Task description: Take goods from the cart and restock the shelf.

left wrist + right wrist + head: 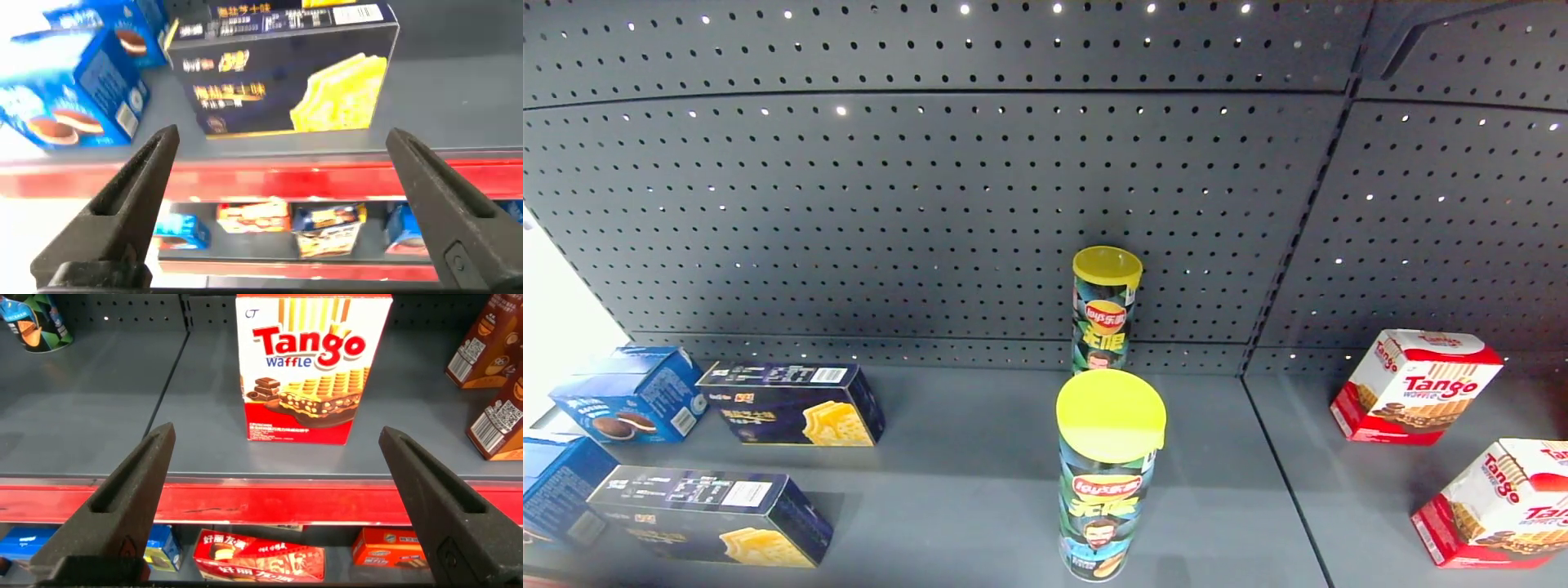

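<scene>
- Standing on the grey shelf [964, 490] are two tall chip cans with yellow lids. The front chip can [1107, 482] is near the shelf's front edge. The back chip can [1104, 314] is right behind it, close to the wall with holes [931, 204]. Both are upright.
- To the left of the cans stand two dark blue boxes, the back cracker box [792, 404] and the front cracker box [711, 516]. They stand on their long narrow sides, apart from each other.
- Further left, at the shelf's end, are blue cookie boxes [633, 394].
- On the right part of the shelf sit two red and white boxes, the back wafer box [1417, 385] and the front wafer box [1494, 506]. Both stand upright.
- The left gripper [282, 137] hangs in front of the shelf's red strip [286, 175]. Its two black fingers [131, 196] are wide apart and hold nothing. Past them stands a dark blue cracker box [286, 77], with a cookie box [73, 90] near it.
- The right gripper [278, 433] also hangs in front of the shelf edge. Its fingers are wide apart with nothing held between them. Past them a wafer box [313, 367] stands upright, and brown boxes [490, 376] stand near it.
- Under the red strip, a lower shelf holds more snack packs [257, 555].
</scene>
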Motion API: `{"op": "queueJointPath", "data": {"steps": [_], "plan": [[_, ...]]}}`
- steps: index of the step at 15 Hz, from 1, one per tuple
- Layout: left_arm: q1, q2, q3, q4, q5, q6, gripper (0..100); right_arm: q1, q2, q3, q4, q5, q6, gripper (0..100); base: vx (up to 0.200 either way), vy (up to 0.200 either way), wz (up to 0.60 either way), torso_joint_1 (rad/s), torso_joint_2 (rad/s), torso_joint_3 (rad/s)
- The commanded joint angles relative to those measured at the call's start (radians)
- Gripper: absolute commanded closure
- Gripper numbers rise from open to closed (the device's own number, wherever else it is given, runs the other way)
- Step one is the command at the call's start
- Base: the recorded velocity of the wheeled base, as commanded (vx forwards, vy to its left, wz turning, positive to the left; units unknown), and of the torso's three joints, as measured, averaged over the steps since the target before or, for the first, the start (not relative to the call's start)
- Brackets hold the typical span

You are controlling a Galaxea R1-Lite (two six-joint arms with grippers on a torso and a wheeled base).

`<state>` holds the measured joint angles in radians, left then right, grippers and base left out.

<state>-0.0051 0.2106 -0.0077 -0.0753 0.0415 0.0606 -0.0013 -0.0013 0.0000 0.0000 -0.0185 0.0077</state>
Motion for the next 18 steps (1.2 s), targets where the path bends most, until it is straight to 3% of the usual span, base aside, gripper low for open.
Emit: {"op": "queueJointPath", "data": {"steps": [1, 6, 8, 9, 11, 14, 18], "plan": [[0.060, -0.097, 0.008, 0.046, -0.031, -0.022, 0, 0.000, 0.001, 0.000, 0.000, 0.000, 0.000, 0, 0.000, 0.000, 0.00, 0.000, 0.00, 0.000], [0.051, -0.132, 0.008, 0.078, -0.075, -0.022, 0, 0.000, 0.001, 0.000, 0.000, 0.000, 0.000, 0, 0.000, 0.000, 0.00, 0.000, 0.00, 0.000], [-0.041, -0.132, 0.008, 0.078, -0.080, -0.021, 0, 0.000, 0.001, 0.000, 0.000, 0.000, 0.000, 0, 0.000, 0.000, 0.00, 0.000, 0.00, 0.000], [-0.039, -0.132, 0.006, 0.080, -0.080, -0.022, 0, 0.000, 0.001, 0.000, 0.000, 0.000, 0.000, 0, 0.000, 0.000, 0.00, 0.000, 0.00, 0.000], [0.019, -0.172, 0.008, 0.077, -0.075, -0.025, 0, 0.000, 0.001, 0.000, 0.000, 0.000, 0.000, 0, 0.000, 0.000, 0.00, 0.000, 0.00, 0.000], [0.010, -0.205, 0.008, 0.077, -0.071, -0.019, 0, 0.000, 0.001, 0.000, 0.000, 0.000, 0.000, 0, 0.000, 0.000, 0.00, 0.000, 0.00, 0.000], [0.010, -0.206, 0.008, 0.075, -0.035, -0.064, 0, 0.000, 0.001, 0.000, 0.000, 0.000, 0.000, 0, 0.000, 0.000, 0.00, 0.000, 0.00, 0.000]]}}
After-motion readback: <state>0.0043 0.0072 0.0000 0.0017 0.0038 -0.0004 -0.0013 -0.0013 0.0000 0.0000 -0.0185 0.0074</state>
